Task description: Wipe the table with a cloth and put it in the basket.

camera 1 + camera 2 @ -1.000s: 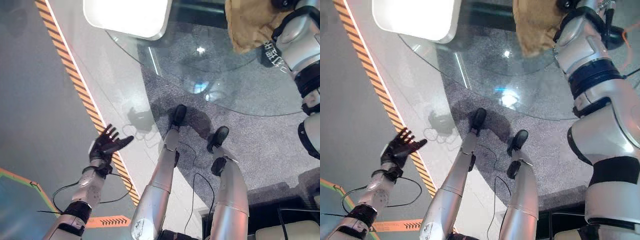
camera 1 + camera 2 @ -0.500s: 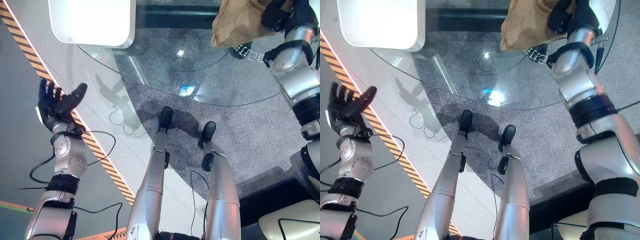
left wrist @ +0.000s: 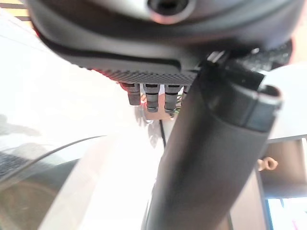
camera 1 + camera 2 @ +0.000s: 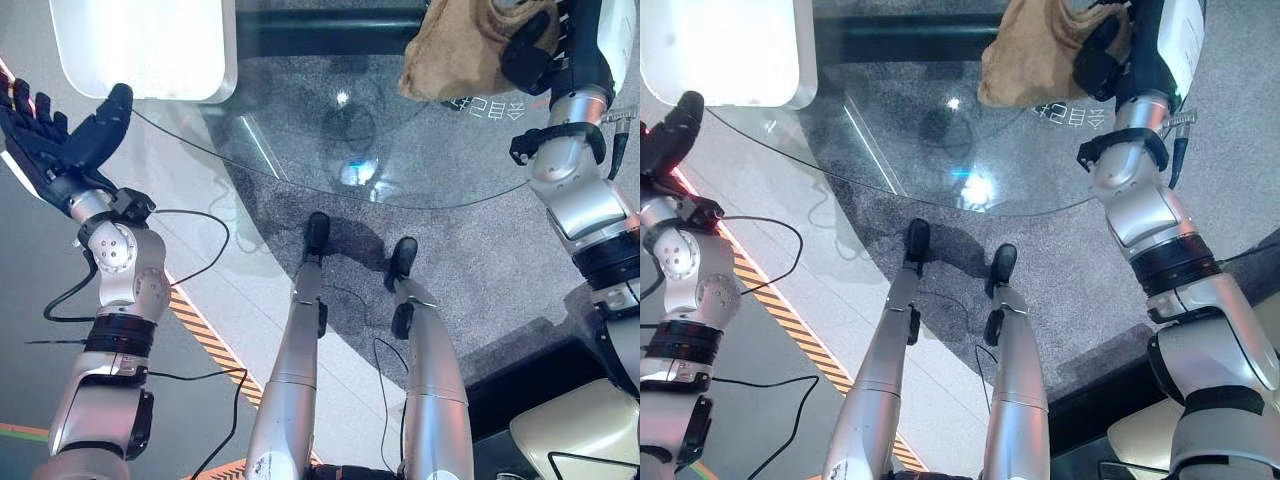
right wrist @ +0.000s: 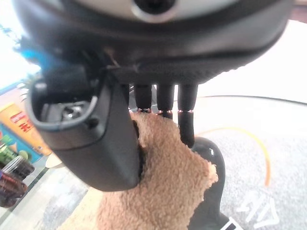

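A tan terry cloth [image 4: 445,55] lies bunched at the far right of the round glass table [image 4: 300,130]. My right hand [image 4: 535,45] is shut on it. In the right wrist view the thumb [image 5: 96,143] presses into the cloth [image 5: 163,191] and the fingers curl over its far side. I cannot tell whether the cloth rests on the glass. My left hand [image 4: 60,140] is raised by the table's left rim, open and holding nothing, with fingers [image 3: 151,96] straight.
A white rounded-square thing [image 4: 140,45] sits at the table's far left. Grey carpet shows through the glass. A strip of orange and black tape [image 4: 200,340] crosses the floor on the left. A beige rounded object [image 4: 580,440] sits at the lower right.
The camera has shifted. My left arm has risen from low over the floor to beside the table's left rim, hand still open. The right hand keeps its hold on the cloth.
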`<state>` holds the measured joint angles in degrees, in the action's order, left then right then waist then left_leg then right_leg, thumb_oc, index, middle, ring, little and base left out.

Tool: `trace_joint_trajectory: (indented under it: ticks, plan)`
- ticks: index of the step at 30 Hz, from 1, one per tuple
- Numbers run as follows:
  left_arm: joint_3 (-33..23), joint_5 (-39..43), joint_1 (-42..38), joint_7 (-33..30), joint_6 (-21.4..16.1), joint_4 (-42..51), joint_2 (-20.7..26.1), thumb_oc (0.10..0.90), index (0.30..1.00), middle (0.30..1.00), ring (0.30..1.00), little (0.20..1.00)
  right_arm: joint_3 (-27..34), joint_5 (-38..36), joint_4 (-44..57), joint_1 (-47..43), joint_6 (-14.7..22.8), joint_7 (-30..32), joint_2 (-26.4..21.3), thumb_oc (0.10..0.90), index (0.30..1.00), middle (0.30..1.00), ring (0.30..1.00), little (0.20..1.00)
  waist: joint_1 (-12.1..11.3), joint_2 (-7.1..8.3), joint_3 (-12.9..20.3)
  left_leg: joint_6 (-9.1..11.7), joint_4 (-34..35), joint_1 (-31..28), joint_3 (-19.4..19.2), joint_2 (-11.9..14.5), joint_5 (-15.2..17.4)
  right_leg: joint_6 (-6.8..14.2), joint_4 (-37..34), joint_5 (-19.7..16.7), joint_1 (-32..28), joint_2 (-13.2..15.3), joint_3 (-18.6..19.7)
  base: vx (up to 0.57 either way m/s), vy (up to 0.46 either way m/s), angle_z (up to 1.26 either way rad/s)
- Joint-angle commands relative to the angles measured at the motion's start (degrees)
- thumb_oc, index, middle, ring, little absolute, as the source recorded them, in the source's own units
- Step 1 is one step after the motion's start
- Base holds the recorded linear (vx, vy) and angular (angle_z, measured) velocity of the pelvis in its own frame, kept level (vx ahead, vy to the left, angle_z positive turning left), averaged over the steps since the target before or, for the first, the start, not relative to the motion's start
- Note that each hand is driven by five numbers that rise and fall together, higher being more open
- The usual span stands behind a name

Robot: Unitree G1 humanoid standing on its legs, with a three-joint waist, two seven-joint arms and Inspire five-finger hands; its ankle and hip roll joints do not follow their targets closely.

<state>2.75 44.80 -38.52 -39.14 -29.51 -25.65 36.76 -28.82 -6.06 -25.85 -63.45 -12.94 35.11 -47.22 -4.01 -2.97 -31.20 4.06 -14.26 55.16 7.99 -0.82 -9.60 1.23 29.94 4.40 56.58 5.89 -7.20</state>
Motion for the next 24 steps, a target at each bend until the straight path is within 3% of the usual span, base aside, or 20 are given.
trace_joint_trajectory:
  ticks: [1,9,15,18,24]
  plan:
    - [-6.77,-6.65,-0.66,-2.45,-6.05,3.36,5.46,0.800,0.900,0.900,0.900,0.900,4.81,4.96,5.67,-0.89,4.41,1.78,-2.36,0.100,0.300,0.300,0.300,0.200,-0.24,0.76,1.41,-2.78,-5.84,-2.45,-3.60,-2.04,8.20,2.26,-5.86,-2.02,-4.09,-3.09,2.01,0.00,0.000,0.00]
    - [-6.60,-11.30,-0.73,-0.67,-5.86,8.51,5.52,0.800,0.900,0.900,0.900,0.900,7.93,7.65,9.86,1.41,5.60,0.41,-1.87,0.100,0.300,0.300,0.300,0.200,0.00,1.08,1.41,-2.73,-5.65,-2.98,-3.82,-2.10,8.25,2.36,-6.00,-2.11,-4.60,-3.31,2.10,0.00,0.000,0.00]
    - [-5.48,-11.27,-0.46,7.17,-4.70,13.22,4.40,0.800,0.900,0.900,0.900,0.900,9.84,9.72,14.99,1.53,6.71,-0.61,-0.43,0.100,0.300,0.300,0.300,0.200,0.20,1.31,1.41,-2.81,-5.41,-3.54,-4.07,-2.01,8.30,2.57,-6.14,-2.27,-5.04,-3.56,2.47,0.00,-0.002,-0.01]
    - [-4.43,-9.73,0.48,14.53,-2.89,16.80,3.21,0.800,0.900,0.900,0.900,0.900,11.49,10.11,19.18,2.08,7.18,-2.28,0.23,0.100,0.300,0.300,0.300,0.200,0.42,1.52,1.41,-2.95,-5.29,-3.78,-4.25,-2.06,8.16,2.74,-6.31,-2.62,-5.26,-3.72,2.65,0.00,-0.005,-0.07]
    - [-1.73,-8.76,0.99,22.44,0.49,21.56,1.36,0.800,0.900,0.900,0.900,0.900,13.69,8.99,25.03,3.15,8.98,-5.07,1.73,0.100,0.300,0.300,0.300,0.200,1.01,1.77,1.41,-3.26,-5.43,-3.94,-4.62,-2.15,8.16,2.88,-6.18,-3.04,-5.25,-4.02,3.06,0.00,0.000,-0.01]
